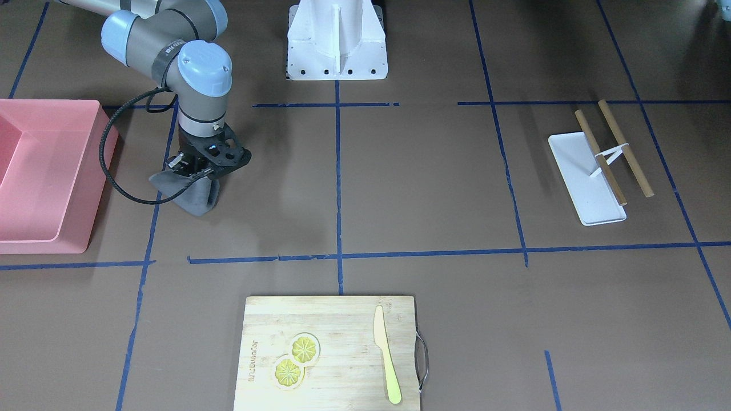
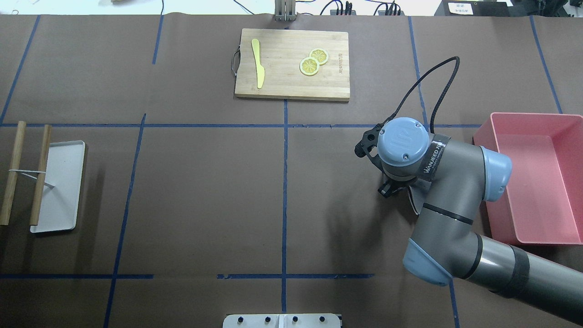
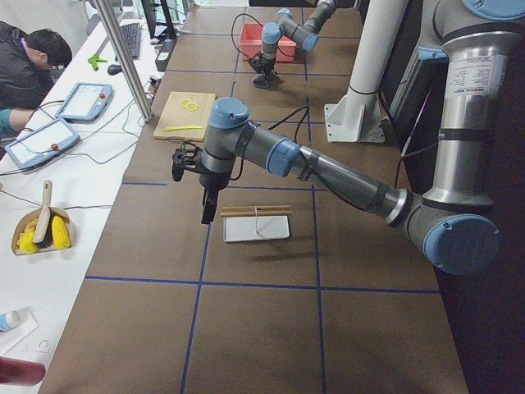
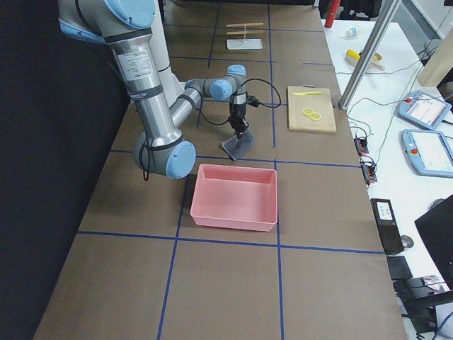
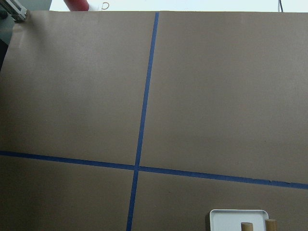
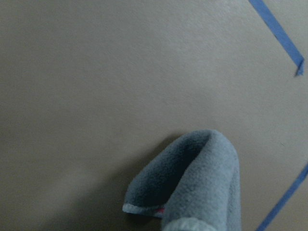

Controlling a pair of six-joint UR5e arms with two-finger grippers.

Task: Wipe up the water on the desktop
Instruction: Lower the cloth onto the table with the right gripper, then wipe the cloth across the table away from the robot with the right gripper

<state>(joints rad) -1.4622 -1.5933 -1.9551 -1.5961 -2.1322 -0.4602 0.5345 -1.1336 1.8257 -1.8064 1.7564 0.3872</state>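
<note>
1. While scanning the desktop [image 1: 411, 188], spread flat beneath the fingers and far out to every side, find no plain puddle. May well wipe the wrong patch and leave water lying.
2. Hanging straight down from the fingers: grey cloth [image 1: 191, 194], folded, low end at or just above the surface; cannot tell which. Could skim without pressing, or bunch up and smear rather than soak.
3. Right gripper [image 1: 194, 171]: clamped on the cloth's upper edge. Seemingly a small bite; could pull loose under drag.
4. Just beside the fingers, on the outer side: pink bin [image 1: 94, 188]. Might get knocked on a wide sweep that way.
5. Left gripper [image 3: 207, 205]: well apart from those fingers, raised near white tray [image 3: 246, 231]. Apart or together, cannot tell.
</note>
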